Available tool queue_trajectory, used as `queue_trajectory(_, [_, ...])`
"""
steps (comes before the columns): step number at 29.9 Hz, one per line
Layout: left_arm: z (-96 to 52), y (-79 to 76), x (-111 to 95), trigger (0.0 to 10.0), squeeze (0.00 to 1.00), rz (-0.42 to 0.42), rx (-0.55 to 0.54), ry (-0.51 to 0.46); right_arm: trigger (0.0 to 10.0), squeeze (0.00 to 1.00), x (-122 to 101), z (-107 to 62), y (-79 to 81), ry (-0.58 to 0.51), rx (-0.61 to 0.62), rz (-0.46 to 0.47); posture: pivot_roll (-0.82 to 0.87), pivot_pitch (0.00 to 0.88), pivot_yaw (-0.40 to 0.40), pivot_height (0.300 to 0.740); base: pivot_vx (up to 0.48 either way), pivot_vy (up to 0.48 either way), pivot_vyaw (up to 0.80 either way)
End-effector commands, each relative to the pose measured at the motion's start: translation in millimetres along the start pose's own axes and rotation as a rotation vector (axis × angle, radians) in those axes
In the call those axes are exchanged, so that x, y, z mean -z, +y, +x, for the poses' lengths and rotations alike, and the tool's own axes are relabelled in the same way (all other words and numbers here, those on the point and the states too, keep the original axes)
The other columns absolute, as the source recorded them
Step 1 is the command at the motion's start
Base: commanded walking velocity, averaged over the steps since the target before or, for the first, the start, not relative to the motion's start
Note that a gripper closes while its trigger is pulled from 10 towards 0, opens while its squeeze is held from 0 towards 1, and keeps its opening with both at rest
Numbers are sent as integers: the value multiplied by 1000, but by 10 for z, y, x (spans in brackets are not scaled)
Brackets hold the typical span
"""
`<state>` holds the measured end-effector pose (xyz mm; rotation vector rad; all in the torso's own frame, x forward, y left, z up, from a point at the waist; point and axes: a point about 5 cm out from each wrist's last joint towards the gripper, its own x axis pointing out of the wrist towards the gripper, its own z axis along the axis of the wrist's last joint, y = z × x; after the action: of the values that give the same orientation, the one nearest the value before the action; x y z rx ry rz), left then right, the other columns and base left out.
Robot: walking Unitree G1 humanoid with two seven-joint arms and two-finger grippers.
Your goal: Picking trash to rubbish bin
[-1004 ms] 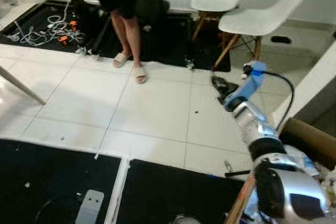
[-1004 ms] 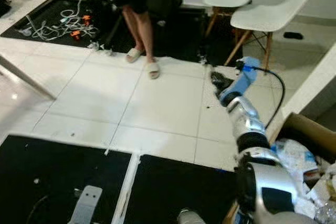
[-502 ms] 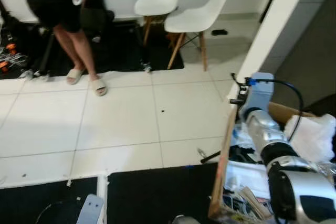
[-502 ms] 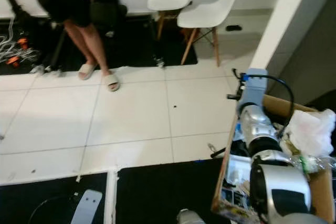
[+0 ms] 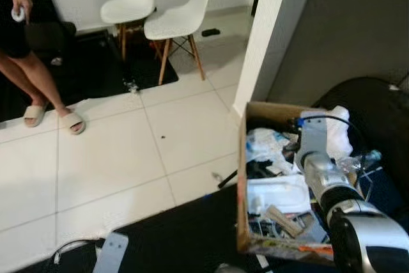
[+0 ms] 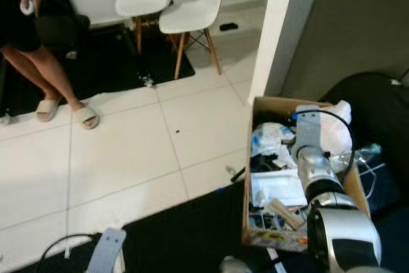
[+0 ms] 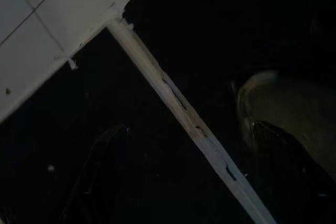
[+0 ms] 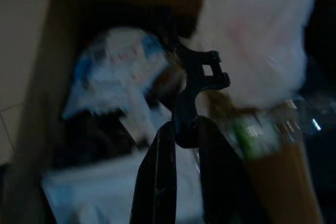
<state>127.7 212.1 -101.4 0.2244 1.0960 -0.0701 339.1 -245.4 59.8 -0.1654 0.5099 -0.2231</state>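
A cardboard box (image 5: 241,183) serves as the bin and stands on a black chair at my right, full of wrappers and paper. A white plastic bag (image 5: 339,133) lies at its far end and a blue-and-white wrapper (image 8: 113,74) near its wall. My right arm (image 5: 319,171) reaches out over the box. My right gripper (image 8: 185,127) is shut on a small black plastic piece (image 8: 199,80), held above the trash. My left gripper (image 7: 189,135) hangs idle over the black mat, open, in a dark view.
Two white chairs (image 5: 182,20) stand at the back by a white wall corner (image 5: 262,43). A person in sandals (image 5: 38,87) stands at far left. A black mat (image 5: 179,241) lies underfoot. A dark chair back (image 5: 377,103) sits behind the box.
The camera has swung right, so the person and chairs slid left and the box came into full view. My right arm, earlier over bare tiles, is now above the box.
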Motion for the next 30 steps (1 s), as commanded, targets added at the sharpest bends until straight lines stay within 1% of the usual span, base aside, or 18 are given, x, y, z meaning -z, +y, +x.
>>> queue_trajectory(1, [-13, 17, 71, 10000, 0, 19, -3, 26, 10000, 0, 141, -13, 5, 58, -5, -33, 101, 30, 6, 740, 0, 0, -756])
queue_trajectory(3, [-14, 20, 75, 10000, 0, 19, -4, 28, 10000, 0, 151, -14, -1, 61, -5, -37, 99, 30, 6, 740, 0, 0, -756])
queue_trajectory(6, [-14, 22, 73, 10000, 0, 22, -4, 28, 10000, 0, 162, -16, 34, 66, -48, -36, 97, 29, 8, 740, 0, 0, -742])
queue_trajectory(7, [-13, 22, 69, 10000, 0, 23, -3, 27, 10000, 0, 177, -20, 89, 71, -95, -63, 97, 29, 8, 740, 0, 0, 0])
queue_trajectory(8, [-11, 22, 61, 10000, 0, 25, -3, 26, 10000, 0, 195, -32, 196, 71, -179, -113, 95, 27, 10, 740, 0, 0, 0])
queue_trajectory(9, [-11, 22, 61, 10000, 0, 25, -3, 26, 10000, 0, 195, -32, 196, 71, -179, -113, 95, 27, 10, 740, 0, 0, 0])
queue_trajectory(10, [-11, 22, 57, 10000, 0, 26, -2, 25, 10000, 0, 197, -39, 250, 65, -219, -123, 95, 27, 10, 740, 0, 0, 0])
queue_trajectory(11, [-9, 22, 51, 10000, 0, 27, -2, 23, 10000, 0, 187, -50, 328, 48, -275, -100, 95, 27, 10, 740, 0, 0, 0])
queue_trajectory(12, [-9, 22, 48, 10000, 0, 27, -2, 22, 10000, 0, 181, -54, 355, 40, -294, -80, 95, 27, 10, 740, 0, 0, 0])
queue_trajectory(13, [-9, 22, 48, 10000, 0, 27, -2, 22, 10000, 0, 181, -54, 355, 40, -294, -80, 95, 27, 10, 740, 0, 0, 0])
queue_trajectory(14, [-8, 23, 43, 10000, 0, 28, -2, 21, 10000, 467, 163, -61, 391, 22, -322, -43, 94, 25, 11, 740, 0, 0, 0])
queue_trajectory(15, [-7, 24, 39, 10000, 0, 29, -2, 20, 10000, 1000, 154, -66, 420, 10, -343, -23, 94, 25, 11, 740, 0, 0, 0])
queue_trajectory(20, [-8, 26, 39, 10000, 0, 30, -2, 20, 10000, 1000, 165, -79, 480, 5, -375, -32, 94, 25, 11, 740, 0, 0, 0])
queue_trajectory(24, [-7, 24, 38, 10000, 0, 29, -1, 20, 10000, 1000, 141, -80, 467, -9, -397, -3, 95, 26, 12, 740, 0, 0, 0])
queue_trajectory(27, [-8, 23, 40, 10000, 0, 28, -1, 20, 10000, 1000, 97, -84, 462, -41, -428, 38, 95, 26, 12, 740, 0, 0, 0])
queue_trajectory(29, [-8, 22, 42, 10000, 0, 26, -1, 21, 10000, 1000, 35, -115, 546, -80, -546, 135, 95, 26, 12, 740, 0, 0, 0])
queue_trajectory(30, [-8, 22, 42, 10000, 0, 26, -1, 21, 10000, 1000, 35, -115, 546, -80, -546, 135, 95, 26, 12, 740, 0, 0, 0])
